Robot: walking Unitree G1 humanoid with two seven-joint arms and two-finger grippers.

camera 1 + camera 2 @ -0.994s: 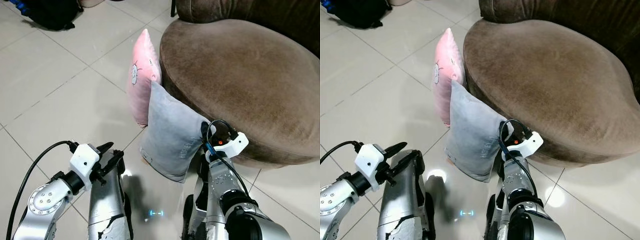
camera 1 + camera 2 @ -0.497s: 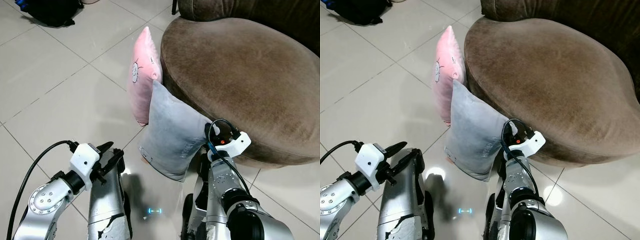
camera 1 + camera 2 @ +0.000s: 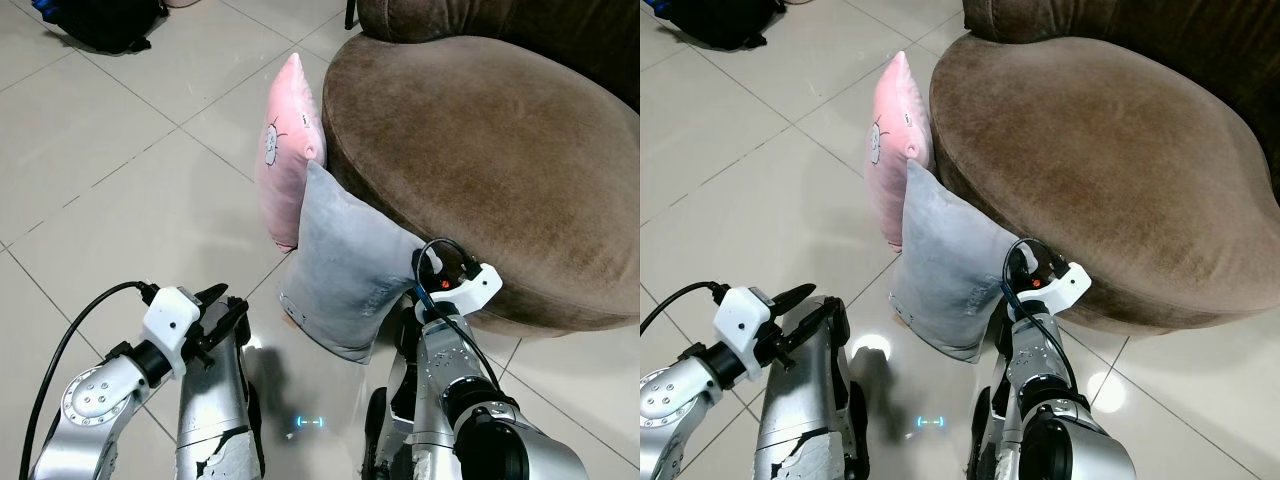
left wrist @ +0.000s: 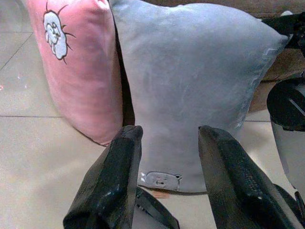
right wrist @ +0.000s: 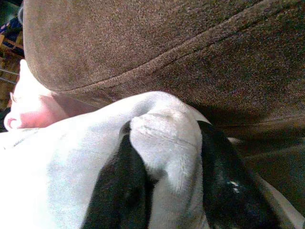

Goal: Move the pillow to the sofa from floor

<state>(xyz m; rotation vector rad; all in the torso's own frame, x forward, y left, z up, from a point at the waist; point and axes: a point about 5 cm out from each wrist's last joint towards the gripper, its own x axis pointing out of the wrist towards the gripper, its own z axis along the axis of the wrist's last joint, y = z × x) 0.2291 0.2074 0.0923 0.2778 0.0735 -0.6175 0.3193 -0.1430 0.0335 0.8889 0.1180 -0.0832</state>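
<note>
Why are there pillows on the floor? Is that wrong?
Yes, a little odd. The grey pillow and pink pillow stand on edge on the tiles, leaning against the brown sofa. The right gripper pinches the grey pillow's corner.

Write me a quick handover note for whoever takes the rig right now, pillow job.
Right pincer: shut on the corner of the grey pillow.
Left pincer: open, holding nothing, aimed at the grey pillow's face.
Grey pillow stands on the floor against the brown sofa, the pink pillow beside it.
Done: grip taken.
Left: lift the pillow and set it on the sofa seat.
</note>
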